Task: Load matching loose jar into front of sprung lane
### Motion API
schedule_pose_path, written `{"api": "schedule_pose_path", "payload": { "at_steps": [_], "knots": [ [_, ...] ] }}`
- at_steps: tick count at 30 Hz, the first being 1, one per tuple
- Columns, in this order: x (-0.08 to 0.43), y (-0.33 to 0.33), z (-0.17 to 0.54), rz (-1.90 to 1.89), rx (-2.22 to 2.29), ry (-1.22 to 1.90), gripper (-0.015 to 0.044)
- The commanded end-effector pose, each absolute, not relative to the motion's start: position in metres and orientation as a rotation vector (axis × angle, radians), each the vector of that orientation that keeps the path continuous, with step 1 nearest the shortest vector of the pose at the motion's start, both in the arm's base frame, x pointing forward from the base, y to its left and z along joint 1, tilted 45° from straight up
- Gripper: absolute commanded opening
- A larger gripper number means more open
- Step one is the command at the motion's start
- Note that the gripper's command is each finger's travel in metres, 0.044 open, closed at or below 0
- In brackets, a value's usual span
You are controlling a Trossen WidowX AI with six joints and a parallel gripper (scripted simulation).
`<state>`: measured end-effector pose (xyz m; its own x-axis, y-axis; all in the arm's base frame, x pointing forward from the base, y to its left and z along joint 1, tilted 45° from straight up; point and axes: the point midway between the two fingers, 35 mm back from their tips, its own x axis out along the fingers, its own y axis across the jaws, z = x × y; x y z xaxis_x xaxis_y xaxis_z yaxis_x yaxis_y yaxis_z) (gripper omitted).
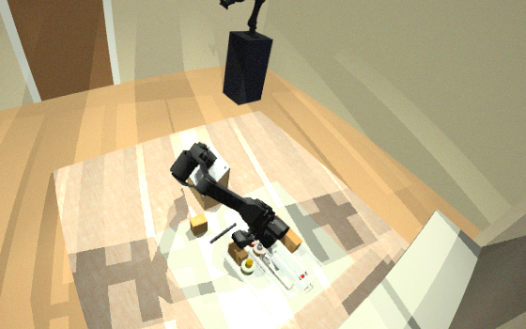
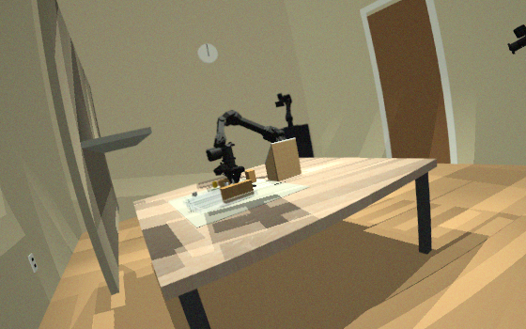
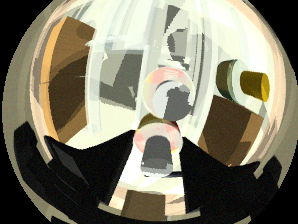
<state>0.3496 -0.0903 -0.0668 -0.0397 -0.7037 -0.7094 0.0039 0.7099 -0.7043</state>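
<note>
From above, the black arm (image 1: pixel 221 190) reaches down across the pale mat (image 1: pixel 197 263) to the near end of the clear pusher lane (image 1: pixel 286 273). Its gripper (image 1: pixel 257 244) is clamped on a pink-lidded jar (image 1: pixel 257 248) at the lane's front. A yellow-lidded jar (image 1: pixel 247 266) stands just beside the lane, next to a small wooden block (image 1: pixel 238 254). Another wooden block (image 1: pixel 292 240) lies on the lane's other side, a third (image 1: pixel 198 224) sits further back, and a dark stick (image 1: pixel 223 233) lies between that one and the gripper.

From the side of the room, the arm bends over the table (image 2: pixel 329 197) and the gripper (image 2: pixel 231 178) hangs low over the mat, behind a long wooden block (image 2: pixel 237 190). The clear lane (image 2: pixel 202 201) runs off to the left; the jars are too small to make out here.

Looking along the wrist, the dark fingers frame the held jar (image 3: pixel 157 139) at the bottom centre, pinched between them. A second pink-lidded jar (image 3: pixel 168 92) stands just beyond it, close in line down the lane. The yellow-lidded jar (image 3: pixel 242 83) sits off to the right, above a brown block (image 3: pixel 226 125).
</note>
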Motion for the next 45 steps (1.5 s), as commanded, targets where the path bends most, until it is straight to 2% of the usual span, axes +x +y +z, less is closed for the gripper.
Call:
{"api": "schedule_pose_path", "payload": {
  "at_steps": [1, 45],
  "knots": [
    [0.3552, -0.0916, -0.0663, -0.633, -0.598, 1.498, 0.0],
    [0.3503, -0.0984, -0.0729, -0.634, -0.598, 1.498, 0.0]
  ]
}}
